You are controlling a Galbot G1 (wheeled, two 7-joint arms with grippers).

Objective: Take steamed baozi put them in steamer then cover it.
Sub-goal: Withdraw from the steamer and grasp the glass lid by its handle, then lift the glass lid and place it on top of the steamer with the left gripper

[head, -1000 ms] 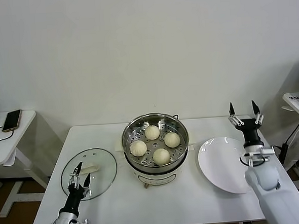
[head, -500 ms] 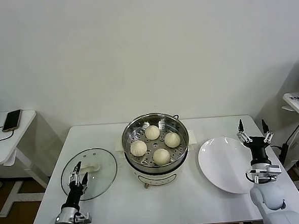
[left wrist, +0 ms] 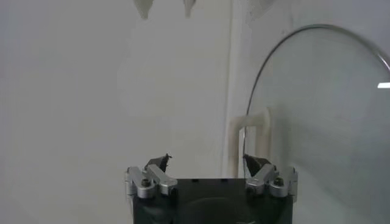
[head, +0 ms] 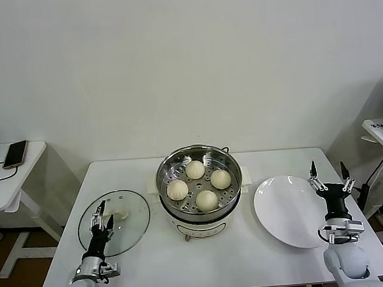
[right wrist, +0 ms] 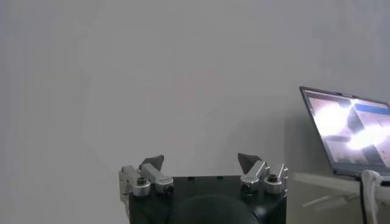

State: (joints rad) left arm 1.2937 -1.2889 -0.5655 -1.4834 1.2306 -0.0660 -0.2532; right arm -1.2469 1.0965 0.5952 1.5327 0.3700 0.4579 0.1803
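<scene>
The place looked like a robotics lab or test room dressed up for a cooking trial, not a real kitchen. A plain white folding table (head: 153,263) stood against a bare, undecorated white wall (head: 187,66), with no counters, cupboards or sink around it. An electric steamer (head: 199,188) sat on it as a lone appliance. To one side, a small white side desk (head: 5,184) carried a smartphone (head: 15,154) on a charging cable, and the right wrist view caught an open laptop (right wrist: 350,131) with a lit screen on another desk.
</scene>
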